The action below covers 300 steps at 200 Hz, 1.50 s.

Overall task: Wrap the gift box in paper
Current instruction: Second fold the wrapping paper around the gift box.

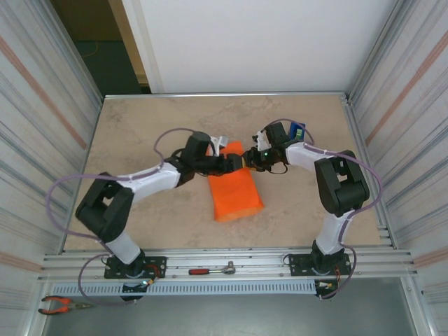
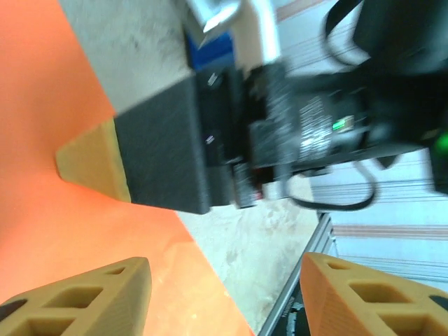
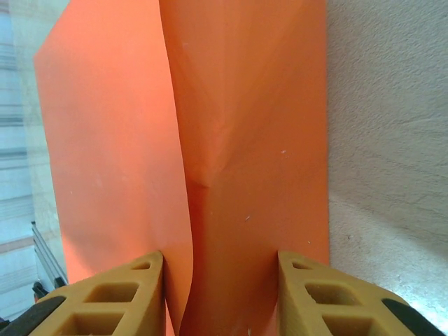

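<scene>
1. The gift box could not be made out. One sheet of the paper (image 1: 234,190) lay folded into a flat orange bundle near the middle of the table (image 1: 140,133), and whatever it covered was hidden.
2. In the right wrist view the paper (image 3: 238,140) rose in two panels that met at a sharp crease. Its lower edge was cut off by the frame.
3. The far end of the bundle was hard to read from above, because both grippers crowded over it.
4. The right gripper (image 1: 249,161) sat at that far end. Close up, the right gripper (image 3: 220,269) had the raised fold pinched between its two tan fingers, and both pads stood against orange.
5. The left gripper (image 1: 235,163) faced it from the other side. Its own camera showed the left gripper (image 2: 224,280) with jaws spread wide over the paper's edge and bare table, gripping nothing.
6. That same view was blurred. One tan finger of the right gripper (image 2: 91,164) rested on the sheet, and its black body behind was smeared.
7. One blue tape dispenser (image 1: 297,131) stood beyond the right arm and was partly hidden by it.
8. Two hand tools lay at the near edge. They were one red-handled tool (image 1: 210,270) on the rail and one pair of orange-handled pliers (image 1: 59,304).
</scene>
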Tool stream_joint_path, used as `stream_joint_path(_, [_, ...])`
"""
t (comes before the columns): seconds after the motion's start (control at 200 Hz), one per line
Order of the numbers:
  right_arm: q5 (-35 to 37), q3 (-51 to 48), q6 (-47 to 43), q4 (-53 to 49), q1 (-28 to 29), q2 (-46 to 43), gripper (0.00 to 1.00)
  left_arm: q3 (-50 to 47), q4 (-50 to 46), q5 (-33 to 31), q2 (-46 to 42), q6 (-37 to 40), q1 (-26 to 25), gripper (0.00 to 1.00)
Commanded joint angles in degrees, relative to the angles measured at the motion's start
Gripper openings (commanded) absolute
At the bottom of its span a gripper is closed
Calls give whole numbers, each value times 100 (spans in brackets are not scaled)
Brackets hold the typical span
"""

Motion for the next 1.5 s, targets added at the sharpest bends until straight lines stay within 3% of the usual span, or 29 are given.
stream_joint_path(0.0, [462,-373,414,-177,135,14,24,-7,-634,238,-681,471,359,60])
stream_joint_path(0.165, [842,-606,779,3,311,-134,21,-979,-601,-282,-1313,345,1028,61])
stream_joint_path(0.376, [1304,-1013,1318,341,463,-373,20,-1712,-539,-445,-1322,701,1304,68])
stream_joint_path(0.576, [1498,-1118,1488,411,570,-411,20,-1530,-289,-110,-768,1153,1314,73])
stream_joint_path(0.847, [1499,-1088,1526,435,658,-302,19,-1494,273,192,-309,1102,1094,75])
stream_joint_path(1.052, [1498,-1118,1536,454,676,-272,19,-1488,250,-82,22,1097,841,75])
stream_joint_path(1.343, [1489,-1154,1533,446,696,-303,18,-1272,-804,-1029,211,1523,665,75])
stream_joint_path(1.498, [1488,-1132,1544,437,695,-299,17,-1289,-826,-995,206,1573,655,75])
